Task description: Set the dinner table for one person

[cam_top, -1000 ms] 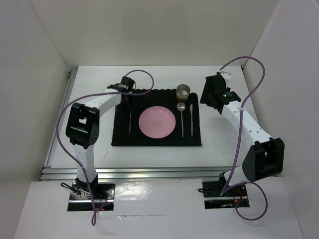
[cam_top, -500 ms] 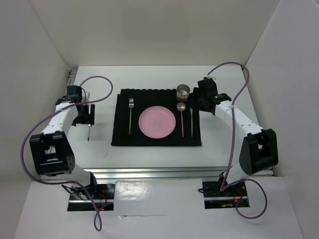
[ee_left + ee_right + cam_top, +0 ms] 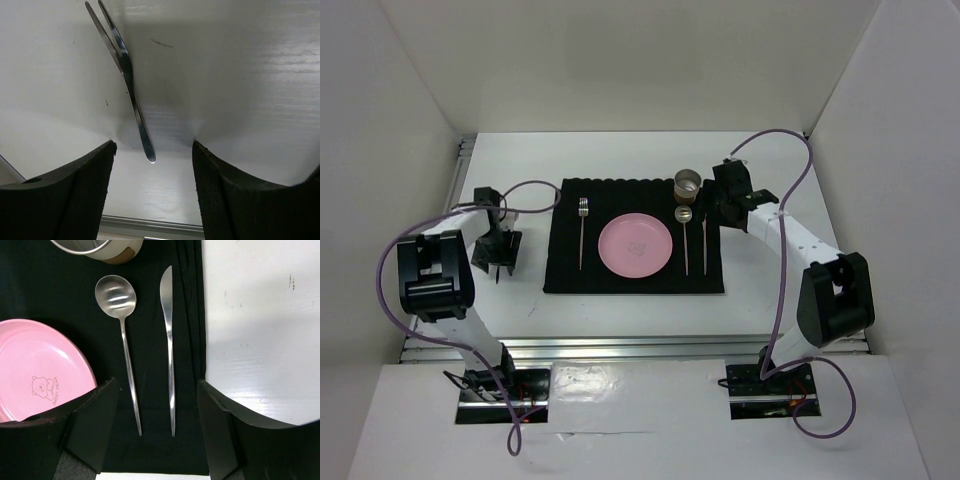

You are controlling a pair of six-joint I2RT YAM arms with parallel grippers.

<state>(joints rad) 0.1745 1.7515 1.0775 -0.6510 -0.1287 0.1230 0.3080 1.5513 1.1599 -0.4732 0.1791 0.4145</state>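
L jaws wide over fork (image 3: 126, 70) on table (image 3: 240, 75) | R jaws wide over spoon (image 3: 116, 294), knife (image 3: 167, 300) on mat (image 3: 50, 285)

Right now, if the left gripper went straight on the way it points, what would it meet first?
Probably the fork, its handle tip lying on the table between the open jaws.

No readable text, pink plate (image 3: 45, 355) lettering illegible

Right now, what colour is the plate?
The plate is pink with a small bear drawing; clearest in right wrist view.
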